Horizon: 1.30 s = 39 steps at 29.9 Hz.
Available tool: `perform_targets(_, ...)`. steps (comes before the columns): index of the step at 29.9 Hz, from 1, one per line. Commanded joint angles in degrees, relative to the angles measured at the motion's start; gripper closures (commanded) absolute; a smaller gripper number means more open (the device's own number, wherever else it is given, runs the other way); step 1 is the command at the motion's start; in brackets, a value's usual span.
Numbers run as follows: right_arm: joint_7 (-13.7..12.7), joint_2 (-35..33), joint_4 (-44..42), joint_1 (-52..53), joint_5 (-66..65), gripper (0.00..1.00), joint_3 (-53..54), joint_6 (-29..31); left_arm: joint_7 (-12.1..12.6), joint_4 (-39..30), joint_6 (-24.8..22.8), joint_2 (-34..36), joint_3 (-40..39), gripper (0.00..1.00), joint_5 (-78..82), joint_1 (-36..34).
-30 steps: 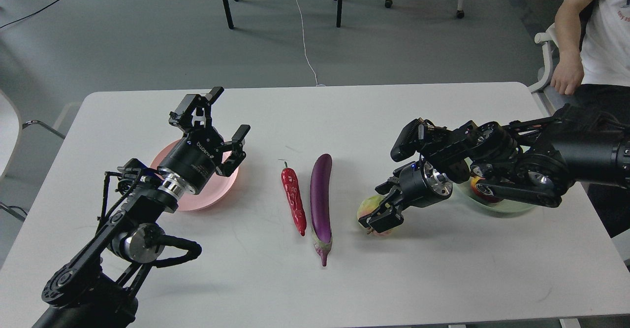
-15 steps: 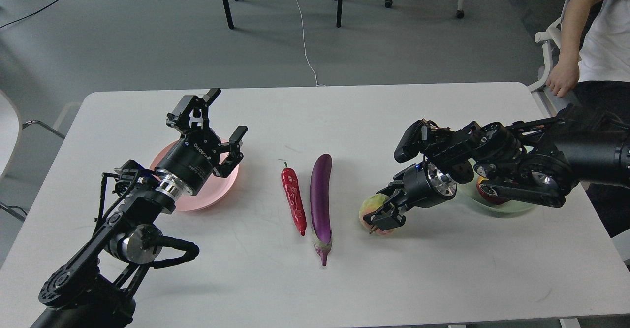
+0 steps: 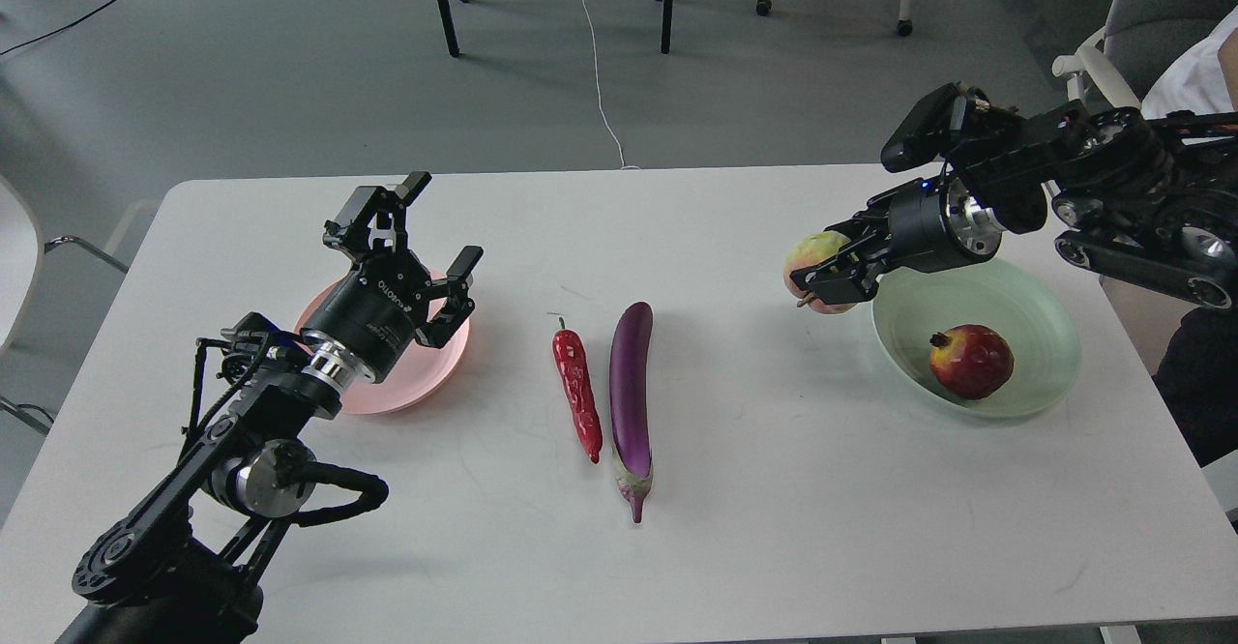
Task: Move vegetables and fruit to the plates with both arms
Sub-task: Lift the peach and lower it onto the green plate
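Pink plate (image 3: 440, 359) half hidden behind left claw (image 3: 433, 230); yellow-green fruit (image 3: 810, 255) partly covered by right claw (image 3: 834, 281).

Two vegetables are lying mid-desk: one red chili pepper (image 3: 576, 393) and one purple eggplant (image 3: 631, 395). Two fruits are showing: one pomegranate (image 3: 970, 361) and one yellow-green fruit (image 3: 810, 255). Two plates are sitting here: one pink plate (image 3: 440, 365) and one mint green plate (image 3: 1040, 310).

Black arms (image 3: 242, 422) w/ silver joints, black cables
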Motion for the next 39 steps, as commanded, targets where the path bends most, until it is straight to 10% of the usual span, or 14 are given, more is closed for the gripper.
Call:
perform_targets(1,0.0,-2.5,-1.4,0.1,-0.2,0.6,-0.3,0.0,0.0,0.0,0.0,-0.1,0.1,0.02,0.0,0.1)
perform_targets(25,0.0,-14.9,-3.6,-4.9,-3.1,0.59,-0.5,-2.1,0.0,-0.1,0.0,0.0,0.0,0.02,0.0,0.5)
perform_targets(39,0.0,-10.2,-15.6,-11.5,-8.1,0.58,-0.4,-6.7,0.0,-0.1,0.0,0.0,-0.2,0.02,0.0,0.5)
